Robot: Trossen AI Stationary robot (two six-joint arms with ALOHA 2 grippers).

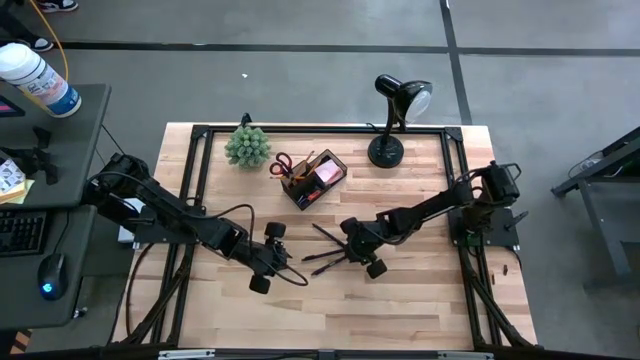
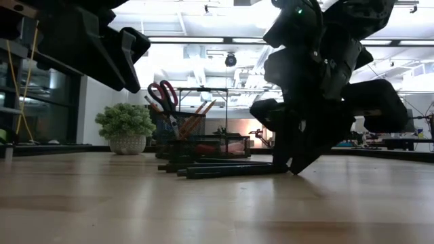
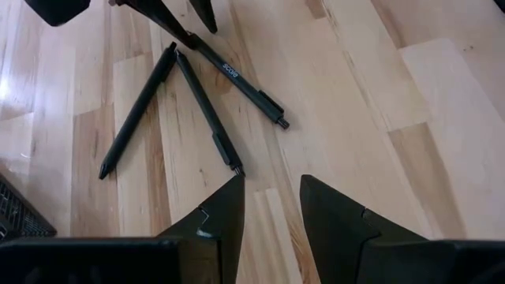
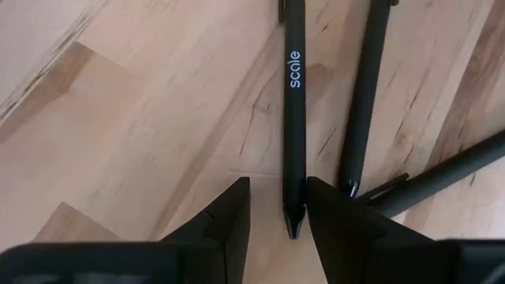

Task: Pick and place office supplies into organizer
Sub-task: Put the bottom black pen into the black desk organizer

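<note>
Three black pens [image 1: 322, 248] lie fanned out on the wooden table, between my two grippers. My right gripper [image 4: 278, 209] is open and low over the table. Its fingers stand on either side of the tip of the pen marked "scale" [image 4: 293, 118]; the other two pens [image 4: 367, 95] [image 4: 442, 177] lie beside it. My left gripper [image 3: 272, 209] is open, above bare wood a little short of the pens [image 3: 207, 110], and has nothing between its fingers. The black organizer [image 1: 315, 180] stands at the far middle and holds red-handled scissors [image 2: 163, 95] and pencils. My right gripper straddles the tip end [image 4: 293, 217] of the "scale" pen, slanting down, with the fingers lying along the pen. The pen lies flat on the table close to one finger [image 4: 331, 213]. I cannot tell whether that finger touches it.
A small green plant [image 1: 247, 147] stands to the left of the organizer, and a black desk lamp [image 1: 395, 120] at the far right. A black frame [image 1: 200, 160] runs round the table's edge. Bare wood lies toward the near edge.
</note>
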